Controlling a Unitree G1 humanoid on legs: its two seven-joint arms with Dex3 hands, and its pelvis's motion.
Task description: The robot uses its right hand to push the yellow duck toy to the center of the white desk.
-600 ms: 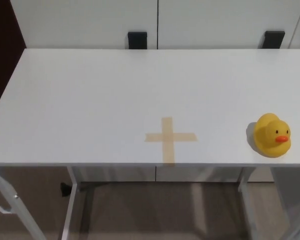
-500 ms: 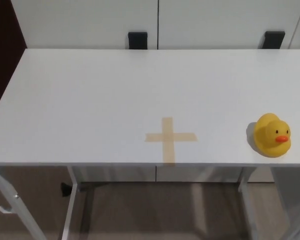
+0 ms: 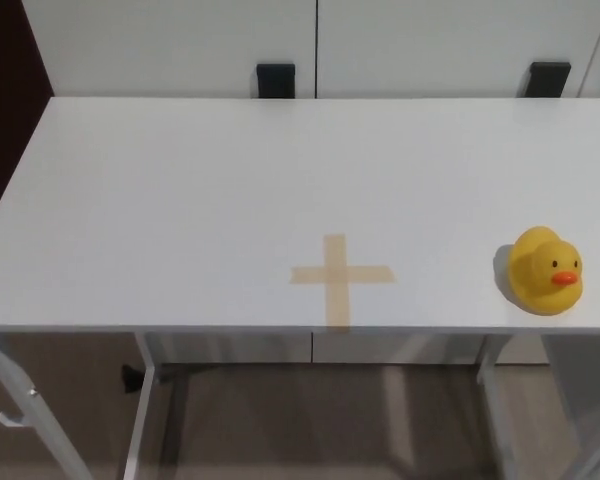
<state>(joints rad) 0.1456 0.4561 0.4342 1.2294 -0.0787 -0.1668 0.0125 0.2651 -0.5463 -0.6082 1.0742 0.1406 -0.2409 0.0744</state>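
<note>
Nothing moved | yellow duck toy (image 3: 545,271) upright, beak facing camera, white desk (image 3: 180,200) right edge | hands unseen

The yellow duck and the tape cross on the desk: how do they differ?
The yellow duck is a rounded toy standing up; the tape cross lies flat. The duck is bright yellow with an orange beak; the cross is pale tan. The duck sits near the right edge; the cross is nearer the middle. Both rest on the white desk.

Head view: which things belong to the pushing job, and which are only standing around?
Belongs to the job:
yellow duck toy
white desk
tape cross, probably marking the target

Only standing around:
two black brackets behind the desk
white cabinet doors
</note>
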